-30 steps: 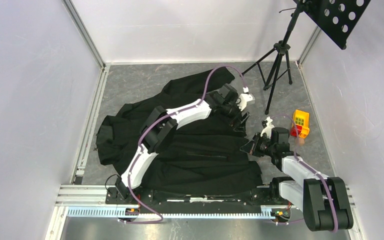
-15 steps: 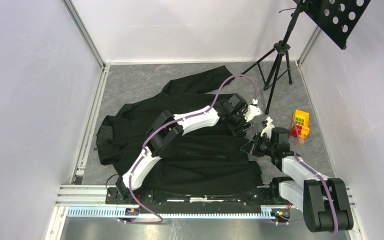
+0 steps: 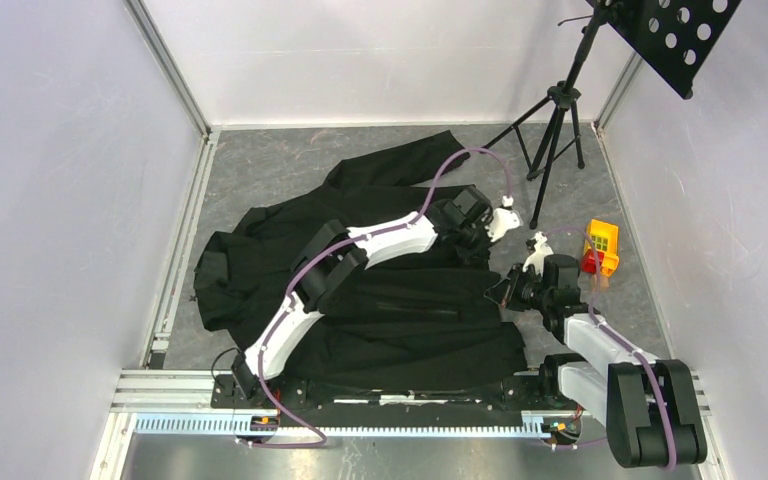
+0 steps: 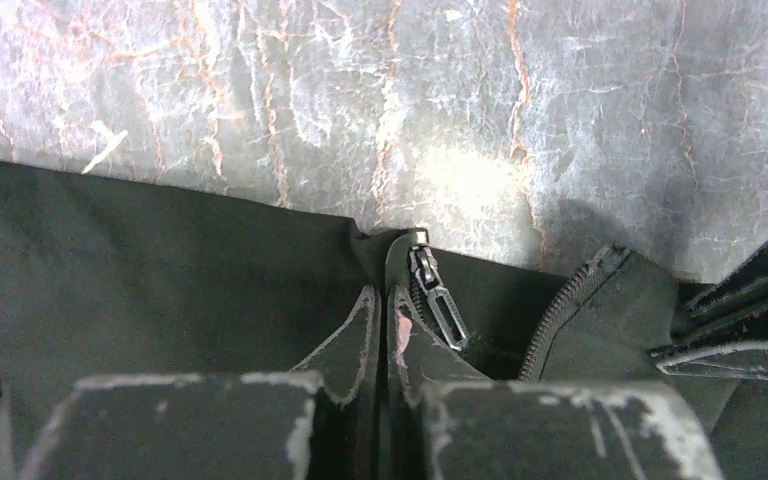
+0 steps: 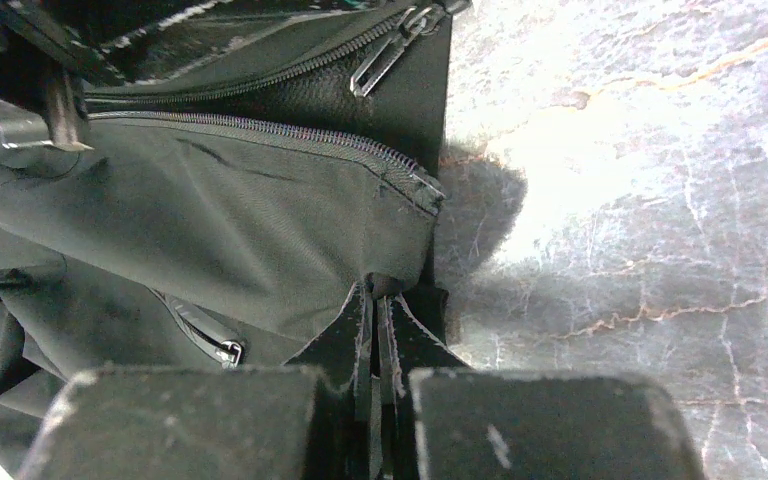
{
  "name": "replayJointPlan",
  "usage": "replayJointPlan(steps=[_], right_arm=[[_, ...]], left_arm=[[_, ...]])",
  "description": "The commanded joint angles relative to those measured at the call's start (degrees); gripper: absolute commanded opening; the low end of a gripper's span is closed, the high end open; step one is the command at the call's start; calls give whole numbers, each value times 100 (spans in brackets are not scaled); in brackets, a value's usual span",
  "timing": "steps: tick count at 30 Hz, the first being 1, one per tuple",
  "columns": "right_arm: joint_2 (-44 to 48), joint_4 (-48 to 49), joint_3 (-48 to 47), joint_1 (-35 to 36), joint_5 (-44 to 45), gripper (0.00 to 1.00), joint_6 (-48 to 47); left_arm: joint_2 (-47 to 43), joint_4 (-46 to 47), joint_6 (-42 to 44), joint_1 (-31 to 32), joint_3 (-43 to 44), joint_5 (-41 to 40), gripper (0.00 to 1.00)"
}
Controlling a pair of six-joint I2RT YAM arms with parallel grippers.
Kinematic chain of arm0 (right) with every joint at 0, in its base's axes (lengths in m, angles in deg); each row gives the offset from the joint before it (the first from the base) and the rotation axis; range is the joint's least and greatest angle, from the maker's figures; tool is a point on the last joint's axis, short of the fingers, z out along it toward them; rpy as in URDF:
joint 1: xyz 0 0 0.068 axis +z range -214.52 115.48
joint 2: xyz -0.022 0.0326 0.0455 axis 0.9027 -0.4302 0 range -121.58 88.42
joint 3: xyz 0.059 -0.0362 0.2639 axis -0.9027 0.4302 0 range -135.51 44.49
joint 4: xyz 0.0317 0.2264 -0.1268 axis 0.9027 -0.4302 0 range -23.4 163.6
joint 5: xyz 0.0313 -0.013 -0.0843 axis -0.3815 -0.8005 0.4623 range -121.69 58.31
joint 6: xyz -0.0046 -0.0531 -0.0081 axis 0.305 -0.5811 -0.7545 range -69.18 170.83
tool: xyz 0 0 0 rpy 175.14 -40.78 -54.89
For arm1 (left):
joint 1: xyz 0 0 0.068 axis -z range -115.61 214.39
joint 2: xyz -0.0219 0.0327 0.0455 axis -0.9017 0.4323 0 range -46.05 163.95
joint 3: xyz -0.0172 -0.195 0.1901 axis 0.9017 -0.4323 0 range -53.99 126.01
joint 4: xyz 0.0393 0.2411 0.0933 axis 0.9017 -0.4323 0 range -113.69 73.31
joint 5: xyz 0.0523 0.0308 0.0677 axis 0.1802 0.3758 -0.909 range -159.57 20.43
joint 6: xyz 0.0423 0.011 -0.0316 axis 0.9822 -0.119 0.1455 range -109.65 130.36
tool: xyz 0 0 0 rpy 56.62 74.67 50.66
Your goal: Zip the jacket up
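Black fabric covers much of the grey marbled table seen from above: the jacket lies spread at centre, one sleeve trailing toward 1 o'clock. At its 3 o'clock edge the left gripper and right gripper meet the hem close together, with a yellow toy block farther out at 3 o'clock. From the left wrist, the fingers pinch the hem, pressed together, at 9 o'clock of the zipper slider. From the right wrist, the fingers clamp the other panel's corner, at 6 o'clock of its zipper teeth
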Motion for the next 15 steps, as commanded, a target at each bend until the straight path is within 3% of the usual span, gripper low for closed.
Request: replayJointPlan(steps=[1, 6, 11, 15], right_arm=[[-321, 343, -19, -1, 429, 2, -311], [-847, 640, -221, 6, 223, 9, -319], [-997, 489, -557, 4, 190, 16, -556], [-891, 315, -921, 7, 223, 28, -665]], left_arm=[[-847, 1432, -751, -490, -859, 849, 2], [-1280, 2802, -1733, -997, -1729, 2039, 2], [-1170, 3132, -2378, -1253, -1716, 2532, 2], [-1149, 3293, -2516, -1253, -1729, 2676, 2]])
